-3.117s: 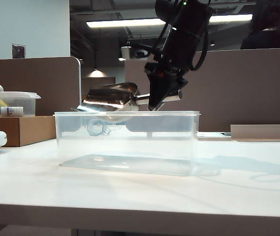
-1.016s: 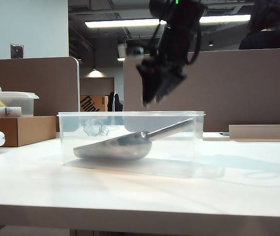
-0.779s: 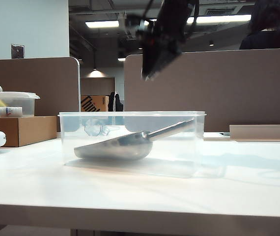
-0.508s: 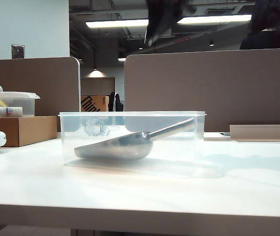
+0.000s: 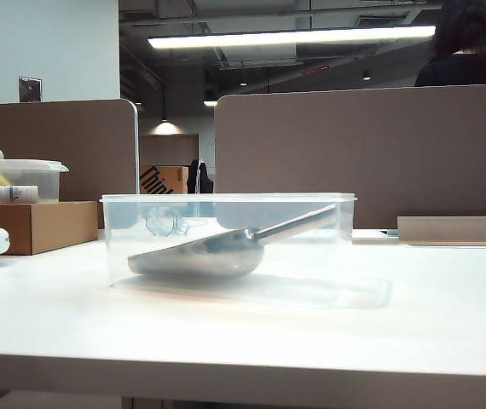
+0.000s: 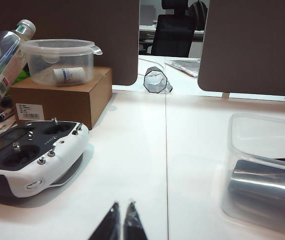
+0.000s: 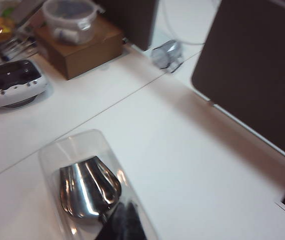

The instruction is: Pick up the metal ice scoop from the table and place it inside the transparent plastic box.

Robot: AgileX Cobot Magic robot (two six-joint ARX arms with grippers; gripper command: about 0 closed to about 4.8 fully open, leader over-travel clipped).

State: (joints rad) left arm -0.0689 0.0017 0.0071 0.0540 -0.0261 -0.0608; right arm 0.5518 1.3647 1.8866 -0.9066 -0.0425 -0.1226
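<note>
One shiny metal ice scoop sits in one transparent plastic box; left gripper and right gripper both pinched together, empty.

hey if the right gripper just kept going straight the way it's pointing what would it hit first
Probably the metal ice scoop lying in the transparent plastic box. The right gripper, shut and empty, hangs above the box and points down toward the scoop's handle end. Depth is hard to judge, so it might meet the box rim first.

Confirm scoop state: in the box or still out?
In. The metal ice scoop lies inside the transparent plastic box, bowl on the floor, handle slanting up toward one wall. Neither hand touches it.
</note>
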